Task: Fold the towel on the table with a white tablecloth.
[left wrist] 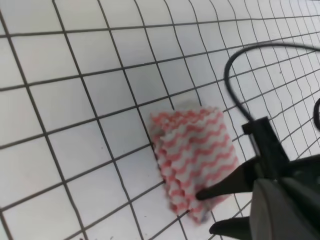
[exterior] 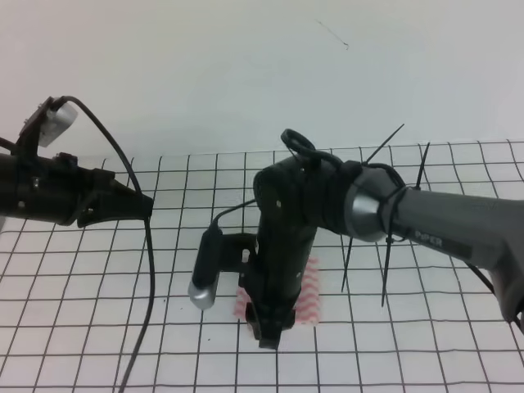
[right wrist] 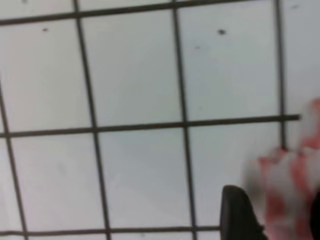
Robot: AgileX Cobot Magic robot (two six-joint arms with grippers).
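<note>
- Near the table's (exterior: 82,327) middle, on the gridded white tablecloth (left wrist: 75,75), you've got the towel (left wrist: 192,160) lying as a small compact block, red-pink wavy stripes up.
- It covers only about three or four grid squares, and the left edge in the left wrist view looks layered, so judge it already folded at least once, likely more. Exact fold count can't be read.
- Your right gripper (left wrist: 210,212) is down at the towel's near edge: two dark fingertips show in the left wrist view, spread apart, one tip resting on the cloth, the other just off its corner. Looks parted, not clamped on anything.
- Right wrist view is blurred; it shows a dark finger (right wrist: 239,215) beside a bit of striped cloth at lower right, nothing more.
- Your left gripper (exterior: 139,206) hangs well off to the left, above the table, away from the towel. Its jaws point sideways and whether they're parted can't be told; nothing visibly held.
- Progress call: late stage. What's left is probably one last fold or just flattening and pulling the right arm clear. The bottom corner looks slightly uneven, so check it.
</note>
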